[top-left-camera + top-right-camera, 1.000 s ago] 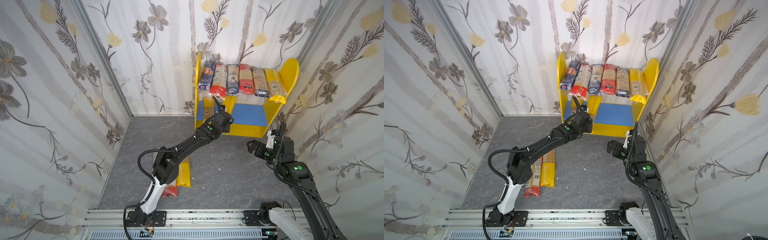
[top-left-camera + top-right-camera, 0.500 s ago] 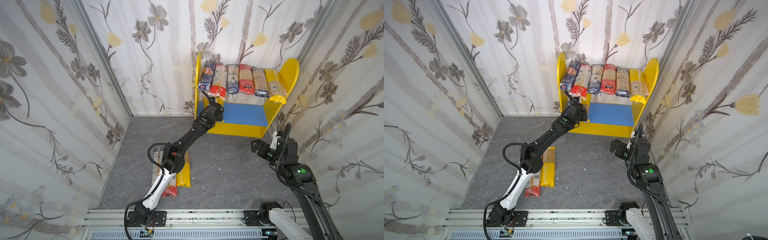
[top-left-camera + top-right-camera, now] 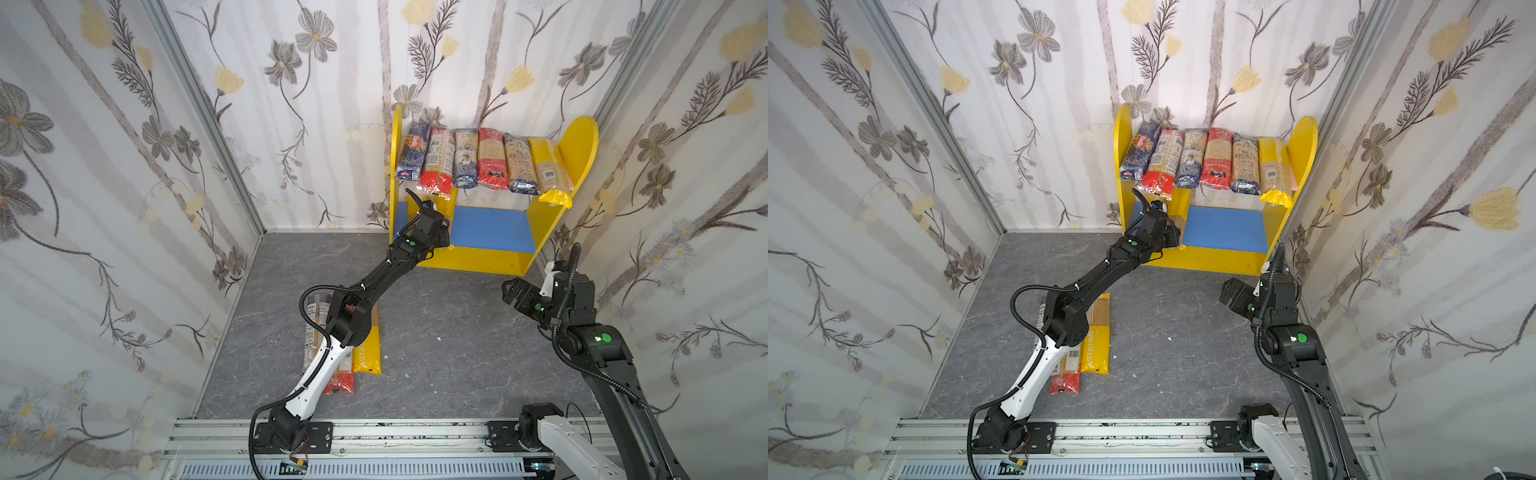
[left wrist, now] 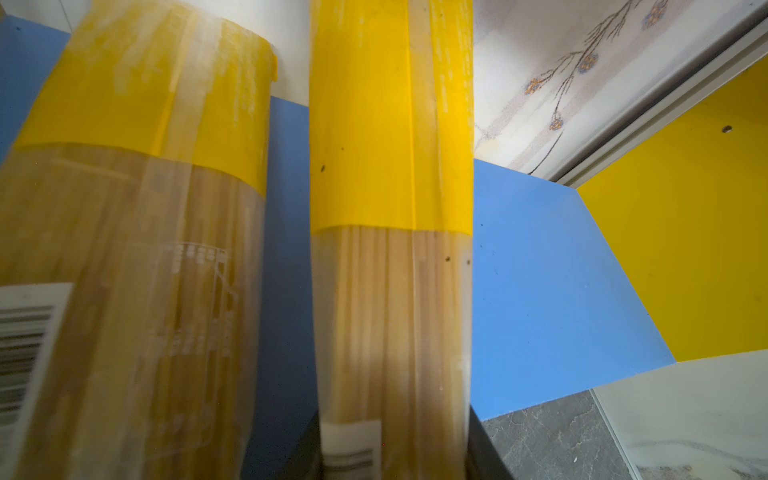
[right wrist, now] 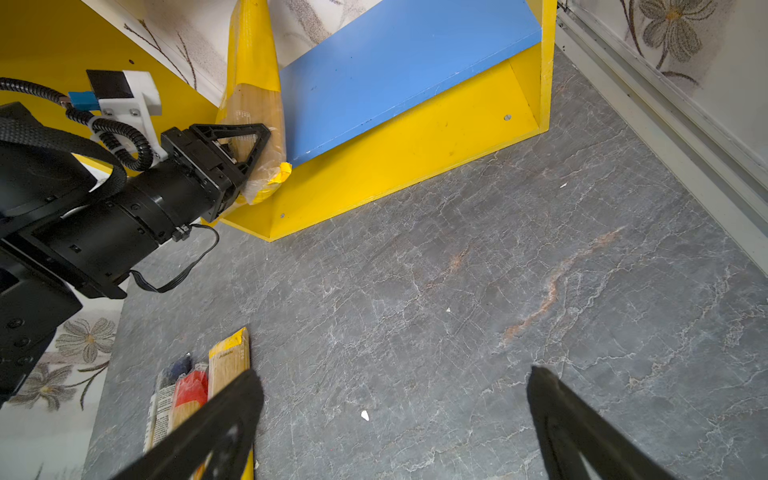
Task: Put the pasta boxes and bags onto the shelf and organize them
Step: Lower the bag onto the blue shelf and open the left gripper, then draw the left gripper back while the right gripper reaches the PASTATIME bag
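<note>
Beneath floral walls (image 3: 291, 124), perhaps three packets (image 3: 368, 349) litter floor (image 3: 436, 332).

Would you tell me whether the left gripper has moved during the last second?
Yes. In both top views the left gripper has shifted forward, farther into the shelf, with its packet.

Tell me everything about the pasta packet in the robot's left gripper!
The held packet is long and narrow, clear plastic showing tan spaghetti, with yellow ends and a small barcode label. The left gripper is shut on its near end. It is held nearly upright over the blue lower board, beside another yellow-ended packet.
</note>
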Controlling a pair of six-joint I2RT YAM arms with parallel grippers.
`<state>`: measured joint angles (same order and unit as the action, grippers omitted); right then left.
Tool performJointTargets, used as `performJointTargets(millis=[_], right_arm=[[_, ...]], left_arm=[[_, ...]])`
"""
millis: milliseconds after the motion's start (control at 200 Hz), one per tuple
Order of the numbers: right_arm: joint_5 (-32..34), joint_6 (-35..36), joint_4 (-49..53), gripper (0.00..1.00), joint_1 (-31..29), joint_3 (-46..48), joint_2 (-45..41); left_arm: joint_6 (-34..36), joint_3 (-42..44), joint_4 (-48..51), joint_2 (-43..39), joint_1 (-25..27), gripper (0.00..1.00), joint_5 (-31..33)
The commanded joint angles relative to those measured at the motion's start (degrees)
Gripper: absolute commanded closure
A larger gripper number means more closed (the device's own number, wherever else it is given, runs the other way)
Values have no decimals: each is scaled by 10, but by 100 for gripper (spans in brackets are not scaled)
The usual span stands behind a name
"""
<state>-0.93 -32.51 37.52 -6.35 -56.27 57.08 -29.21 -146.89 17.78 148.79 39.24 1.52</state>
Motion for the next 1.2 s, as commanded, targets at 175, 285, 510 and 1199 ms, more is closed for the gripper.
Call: performJointTargets(millis=[175, 285, 510, 1199], right_arm=[[7, 3, 38, 0, 2, -5, -25], [-4, 3, 46, 0, 2, -4, -31], [-15, 8, 54, 0, 2, 0, -43], [-54, 30, -28, 0, -108, 44, 49]], left_arm=[[-25, -11, -117, 4, -7, 41, -44], [-23, -1, -117, -7, -6, 31, -54], [-6, 95, -116, -79, 6, 29, -78], [-23, 857, -125, -628, 18, 27, 96]])
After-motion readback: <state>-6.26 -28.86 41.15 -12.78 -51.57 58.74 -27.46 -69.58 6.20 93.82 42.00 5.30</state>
